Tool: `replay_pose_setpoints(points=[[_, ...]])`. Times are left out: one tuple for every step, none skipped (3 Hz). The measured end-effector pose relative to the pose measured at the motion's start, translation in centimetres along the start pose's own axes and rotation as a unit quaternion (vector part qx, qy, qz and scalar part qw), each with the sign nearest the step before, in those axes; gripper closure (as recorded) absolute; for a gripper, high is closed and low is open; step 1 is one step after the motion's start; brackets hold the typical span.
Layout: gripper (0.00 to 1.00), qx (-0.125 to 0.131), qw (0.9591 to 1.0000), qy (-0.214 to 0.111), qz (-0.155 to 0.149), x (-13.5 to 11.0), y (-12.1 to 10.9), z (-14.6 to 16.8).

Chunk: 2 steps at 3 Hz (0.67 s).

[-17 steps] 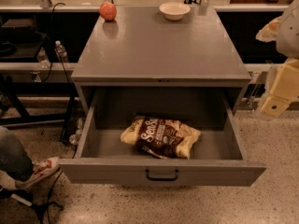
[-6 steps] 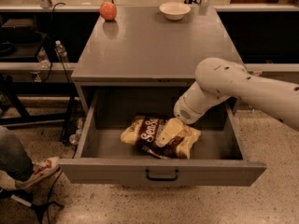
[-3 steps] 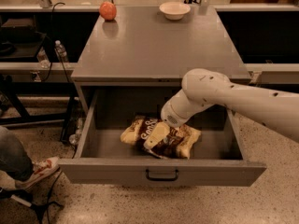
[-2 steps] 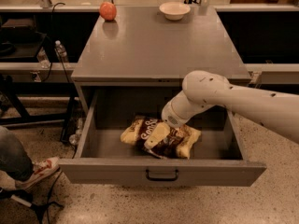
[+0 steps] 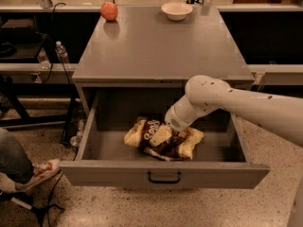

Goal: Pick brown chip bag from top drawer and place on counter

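The brown chip bag (image 5: 151,135) lies on the floor of the open top drawer (image 5: 163,173), dark brown in the middle with pale yellow ends. My gripper (image 5: 163,137) reaches down into the drawer from the right and sits right on top of the bag's middle. The white arm covers part of the bag's right half. The grey counter (image 5: 156,41) is the cabinet top above the drawer.
An orange-red apple (image 5: 109,11) and a white bowl (image 5: 176,10) stand at the counter's back edge. A person's leg and shoe (image 5: 38,170) are on the floor at the left. A black frame with a bottle (image 5: 61,53) stands left of the cabinet.
The arm came in from the right and went down into the drawer. Over the last second the gripper has stayed on the bag's middle, with hardly any movement.
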<state>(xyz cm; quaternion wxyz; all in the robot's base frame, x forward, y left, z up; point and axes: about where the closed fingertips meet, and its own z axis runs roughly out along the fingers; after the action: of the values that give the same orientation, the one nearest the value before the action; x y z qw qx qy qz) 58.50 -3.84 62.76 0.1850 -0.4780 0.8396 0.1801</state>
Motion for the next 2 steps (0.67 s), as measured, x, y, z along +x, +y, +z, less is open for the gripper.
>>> replay_pose_setpoints(points=[[0.61,0.002,0.9999,-0.008,0.009,0.2,-0.3,-0.6],[0.90,0.020,0.9978,-0.058,0.025,-0.1,-0.7,-4.9]])
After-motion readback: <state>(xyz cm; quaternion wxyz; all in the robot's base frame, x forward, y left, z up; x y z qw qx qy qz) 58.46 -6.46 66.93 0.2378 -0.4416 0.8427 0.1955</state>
